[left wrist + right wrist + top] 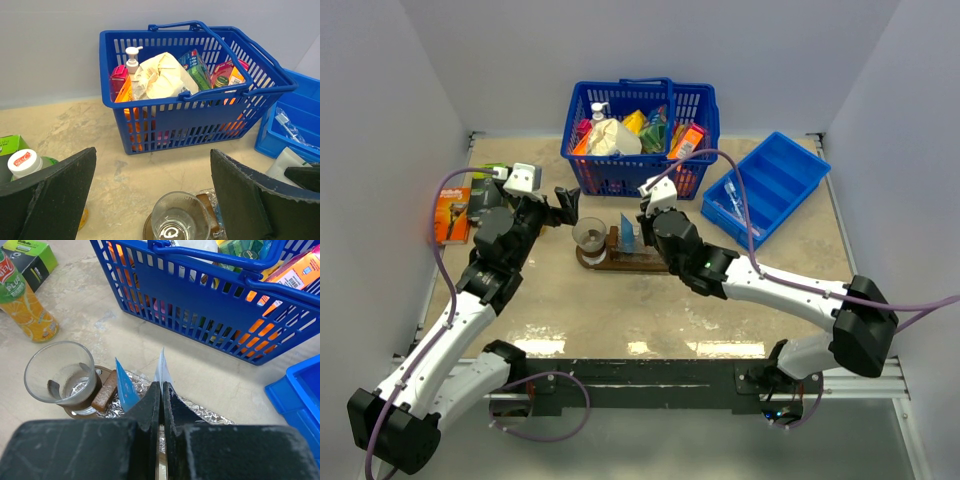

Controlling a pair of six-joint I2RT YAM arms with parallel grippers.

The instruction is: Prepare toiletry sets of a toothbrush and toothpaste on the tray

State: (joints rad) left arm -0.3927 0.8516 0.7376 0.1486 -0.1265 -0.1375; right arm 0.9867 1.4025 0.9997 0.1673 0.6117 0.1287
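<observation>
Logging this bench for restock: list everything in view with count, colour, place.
basket: one, blue, back centre
bin: one, blue, right
tray: one, dark brown, centre
glass cup: one, clear, tray's left end
blue tube: one, blue, on tray
pale tube: one, whitish, at right claw's tips
bottle: one, orange, left of tray
box: one, green, back left
razor pack: one, orange-black, left edge
left claw: one, black, open, beside cup
right claw: one, black, shut, over tray

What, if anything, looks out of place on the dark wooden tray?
A small brown bar lies on the dark brown wooden tray beside the clear glass cup, with crinkled silver foil alongside; neither looks like a toiletry.
</observation>
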